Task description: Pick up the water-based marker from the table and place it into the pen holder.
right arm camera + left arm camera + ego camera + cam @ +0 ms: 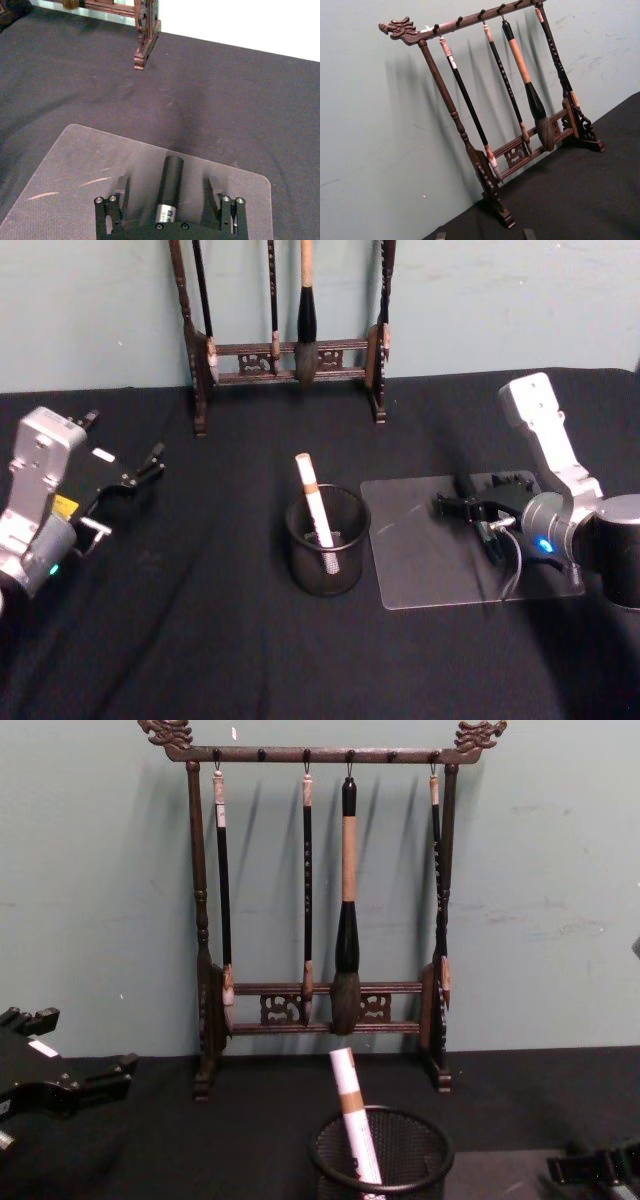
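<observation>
Nothing here can be read from where I stand: the small pale label [166,214] on the cylinder [172,172] of the right tool [167,186], the yellow sticker [64,505] on the left arm [35,475] and the white tag [103,454] just beyond it are all too small to make out.

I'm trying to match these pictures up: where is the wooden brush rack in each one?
Head view: rack at top centre, behind the holder.
Left wrist view: rack tilted, against the wall.
Right wrist view: one rack foot, beyond the clear sheet.
Chest view: rack upright at centre, behind the holder.
Shared landmark: the black table.
</observation>
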